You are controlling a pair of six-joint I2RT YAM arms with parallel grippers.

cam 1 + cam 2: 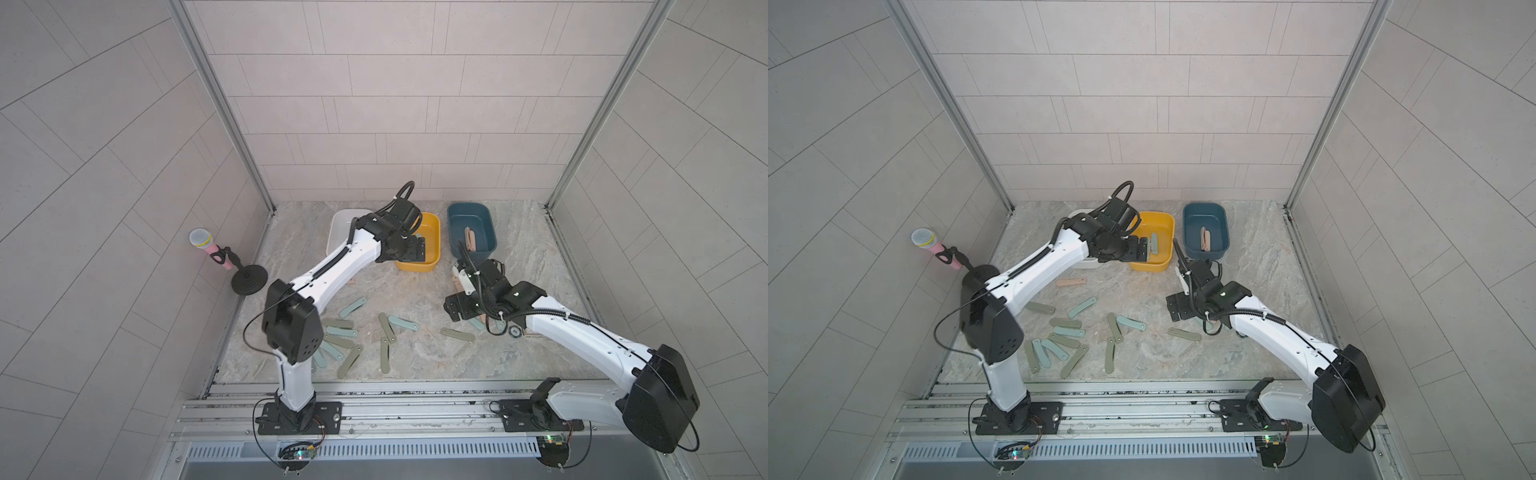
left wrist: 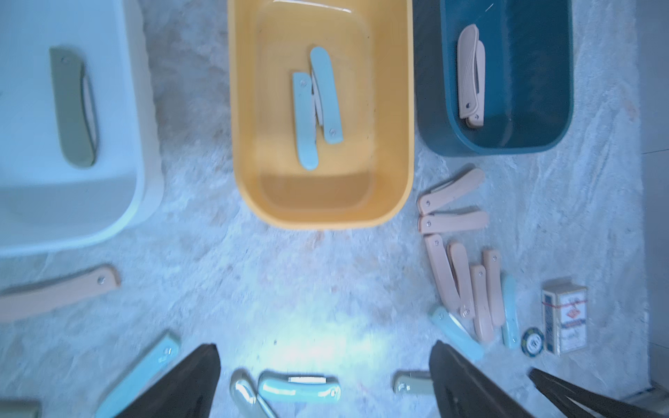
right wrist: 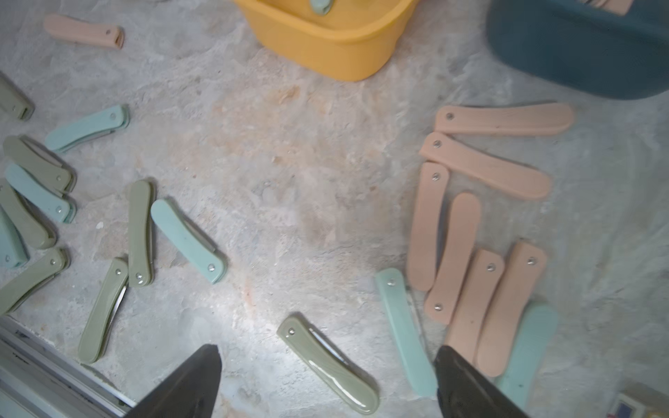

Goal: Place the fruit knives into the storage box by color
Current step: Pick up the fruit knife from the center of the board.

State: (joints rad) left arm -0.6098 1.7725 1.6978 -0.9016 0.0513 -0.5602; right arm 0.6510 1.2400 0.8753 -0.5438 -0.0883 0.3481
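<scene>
Most of the fruit knives [image 1: 341,332] lie loose on the marbled tabletop [image 1: 415,365]. Olive-green and teal ones are scattered from the left arm's base toward the middle. A cluster of pink knives [image 3: 467,253] lies side by side, partly overlapping, just in front of the blue box [image 2: 564,72], with two teal ones touching its edge. A lone pink knife [image 1: 1071,282] lies apart, beside the left arm.

A few are already in boxes. Two teal knives [image 2: 315,105] lie touching in the yellow box [image 2: 407,108]. Two stacked pink knives [image 2: 470,76] are in the blue box, and one olive knife [image 2: 74,108] sits in the white box [image 2: 137,152]. The three boxes stand in a row at the far side of the table: white, yellow, blue.

The left gripper [image 2: 324,343] hovers over the near side of the yellow box, its fingers spread wide with nothing between them. The right gripper [image 3: 325,346] hangs low over the table near the pink cluster, its fingers apart too. An olive-green knife [image 3: 327,365] lies flat on the table under the gap, and neither finger visibly touches it.

Just beside the pink cluster stand a small printed card box [image 2: 564,315] and a round black disc [image 2: 532,342]. A pink microphone [image 1: 208,245] on a stand leans at the left wall.
</scene>
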